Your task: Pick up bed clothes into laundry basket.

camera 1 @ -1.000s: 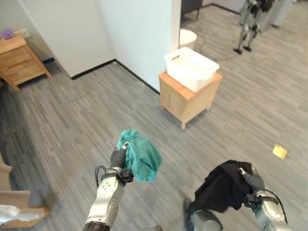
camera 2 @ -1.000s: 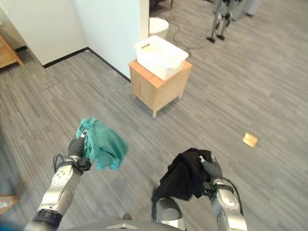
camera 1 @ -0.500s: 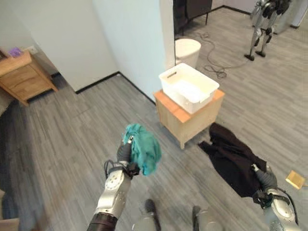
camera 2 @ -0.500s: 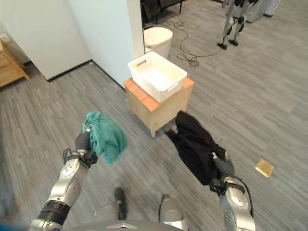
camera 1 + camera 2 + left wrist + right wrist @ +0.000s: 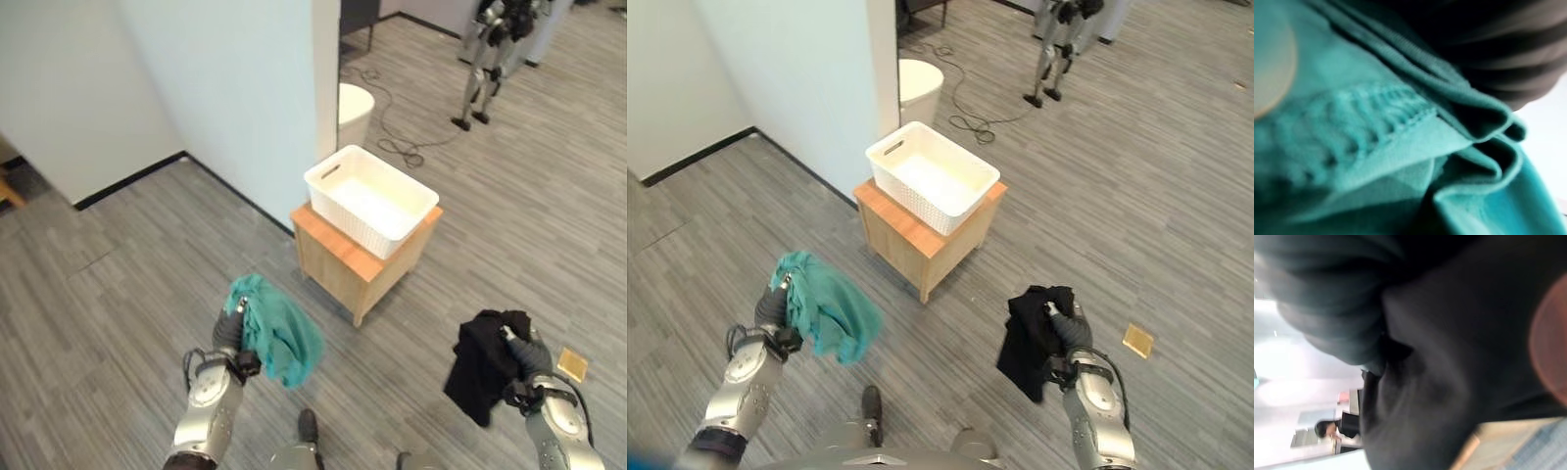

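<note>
While the left hand curls its fingers round a bunched teal garment of soft ribbed knit, the right hand clutches a limp black garment that hangs in folds. Beyond them, a white perforated plastic laundry basket, rectangular, sits on a small boxy wooden counter over grey plank floor.
</note>
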